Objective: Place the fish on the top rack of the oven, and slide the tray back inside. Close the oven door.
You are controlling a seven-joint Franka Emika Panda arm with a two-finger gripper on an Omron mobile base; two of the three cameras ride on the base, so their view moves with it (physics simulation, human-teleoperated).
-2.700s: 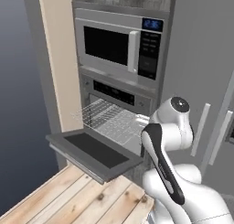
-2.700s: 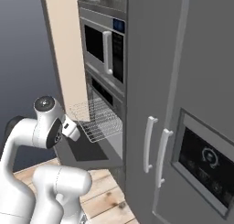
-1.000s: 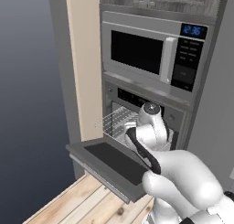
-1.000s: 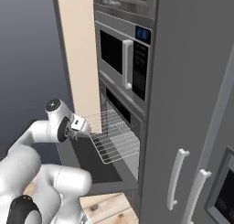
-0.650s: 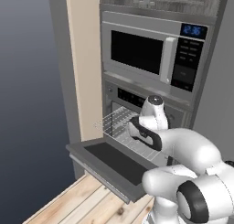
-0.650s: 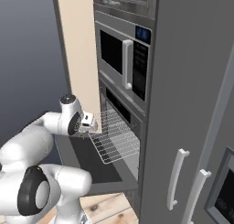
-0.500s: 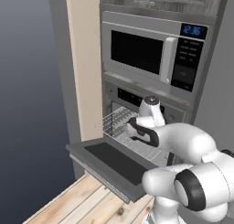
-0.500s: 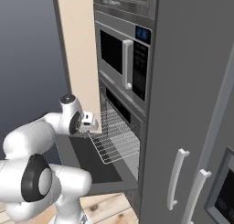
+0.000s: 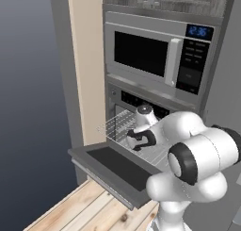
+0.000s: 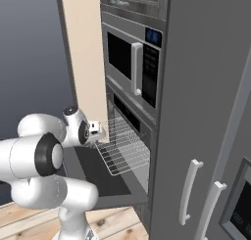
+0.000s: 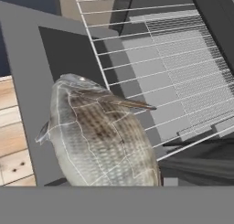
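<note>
The grey-brown fish (image 11: 96, 136) lies close under the hand camera, and my gripper (image 10: 101, 131) is shut on it. One dark finger (image 11: 196, 161) shows to the fish's right. The top rack (image 10: 123, 153), a silver wire grid, is pulled out of the oven (image 9: 141, 103) over the oven door (image 9: 117, 166), which is folded down flat. My gripper (image 9: 135, 140) hangs just above the rack's front left part. In the hand view the rack (image 11: 155, 58) runs past the fish and the door (image 11: 27, 81) lies below.
A microwave (image 9: 141, 51) with a blue clock sits above the oven. A tall beige panel (image 9: 84, 74) flanks the oven's left. Grey fridge doors with handles (image 10: 188, 190) stand to its right. Wooden planks (image 9: 80, 209) lie under the door's front edge.
The base had driven closer to the oven earlier. Over the last second the arm has dipped slightly, bringing the hand with the fish lower over the pulled-out rack.
</note>
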